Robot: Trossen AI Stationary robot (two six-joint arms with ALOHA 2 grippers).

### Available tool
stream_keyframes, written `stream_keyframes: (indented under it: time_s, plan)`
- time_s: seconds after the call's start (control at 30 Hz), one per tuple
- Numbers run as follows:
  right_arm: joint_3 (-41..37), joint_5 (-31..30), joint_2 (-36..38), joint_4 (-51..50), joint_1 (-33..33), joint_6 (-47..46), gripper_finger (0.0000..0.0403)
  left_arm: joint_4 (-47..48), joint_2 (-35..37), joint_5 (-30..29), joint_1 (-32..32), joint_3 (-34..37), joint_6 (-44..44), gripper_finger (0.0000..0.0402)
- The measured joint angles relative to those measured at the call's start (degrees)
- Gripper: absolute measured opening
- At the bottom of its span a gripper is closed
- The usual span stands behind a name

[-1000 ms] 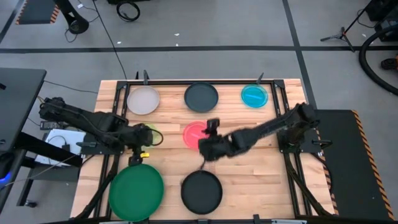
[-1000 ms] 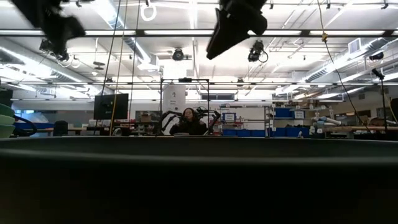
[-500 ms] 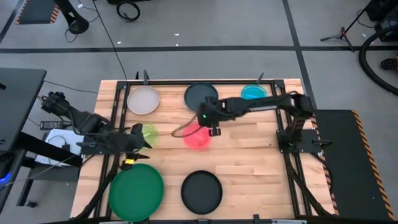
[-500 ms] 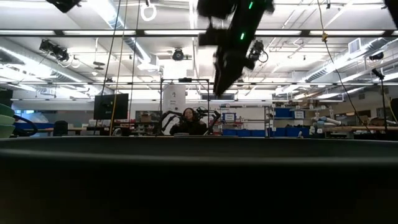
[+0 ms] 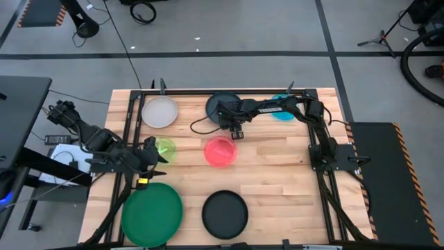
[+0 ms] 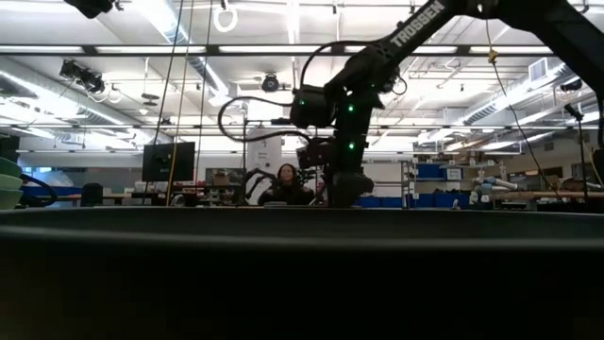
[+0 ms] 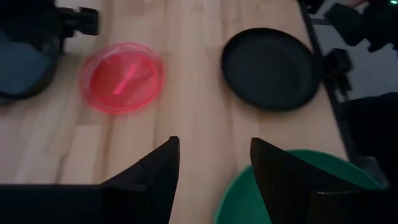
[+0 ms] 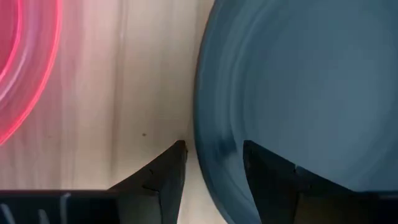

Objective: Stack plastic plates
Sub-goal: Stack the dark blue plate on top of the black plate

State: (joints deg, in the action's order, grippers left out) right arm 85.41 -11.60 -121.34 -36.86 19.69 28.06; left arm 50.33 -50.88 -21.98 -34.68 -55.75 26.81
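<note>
Several plastic plates lie flat on the wooden table. A whitish-grey plate (image 5: 160, 111), a dark plate (image 5: 220, 103) and a cyan plate (image 5: 283, 107) lie along the far edge. A lime plate (image 5: 166, 148) and a pink plate (image 5: 220, 151) lie mid-table. A large green plate (image 5: 151, 214) and a black plate (image 5: 225, 214) lie at the near edge. My right gripper (image 5: 232, 127) is open and low at the dark plate's near rim (image 8: 202, 134). One finger is over the plate and the other over the wood. My left gripper (image 5: 152, 155) is open, raised beside the lime plate, and holds nothing.
A black metal frame (image 5: 208, 92) borders the table. My right arm (image 5: 291, 105) reaches along the far edge over part of the cyan plate. Bare wood (image 5: 277, 180) lies at the near right. In the low view a dark rim (image 6: 302, 274) fills the foreground.
My right gripper has swung from mid-table, near the pink plate, toward the far edge. It has sunk to the dark plate's near rim. My left gripper has risen a little and turned, uncovering more of the lime plate. No plate has moved.
</note>
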Motion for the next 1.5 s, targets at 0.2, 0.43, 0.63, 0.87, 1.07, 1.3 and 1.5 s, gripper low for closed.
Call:
stream_keyframes:
  time_s: [0.2, 0.43, 0.63, 0.87, 1.07, 1.3, 1.5]
  plan:
    - [-0.3, 0.4, 0.49, 0.59, 0.3, 0.21, 0.014, 0.81, 0.01, -1.9, 0.84, 0.02, 0.04, 0.0201]
    - [-0.34, 0.56, 1.07, 2.19, 0.37, 1.17, 0.0034, -1.2, -0.02, -3.17, 2.47, 0.02, -0.31, 0.0201]
    - [-0.46, -9.36, 3.36, -0.9, -4.78, 2.13, 0.0019, -1.8, -0.04, -3.89, 2.47, 0.02, -0.37, 0.0201]
    - [-0.4, -15.87, 12.54, -10.86, -19.65, -4.27, 0.0013, 0.48, -0.06, -6.19, 2.45, 0.02, -0.33, 0.0201]
    - [-0.31, -7.14, 17.98, -9.85, -35.11, -6.95, 0.0013, 4.84, -0.06, -11.05, 2.45, 0.02, 2.94, 0.0201]
    - [-0.34, 2.19, 13.16, -7.6, -49.33, -1.42, 0.0013, 5.48, -0.06, -11.97, 2.49, 0.02, 5.56, 0.0201]
    - [-0.36, -3.71, 6.93, -3.11, -56.41, 4.12, 0.0021, 5.07, -0.06, -12.89, 2.49, 0.02, 5.73, 0.0201]
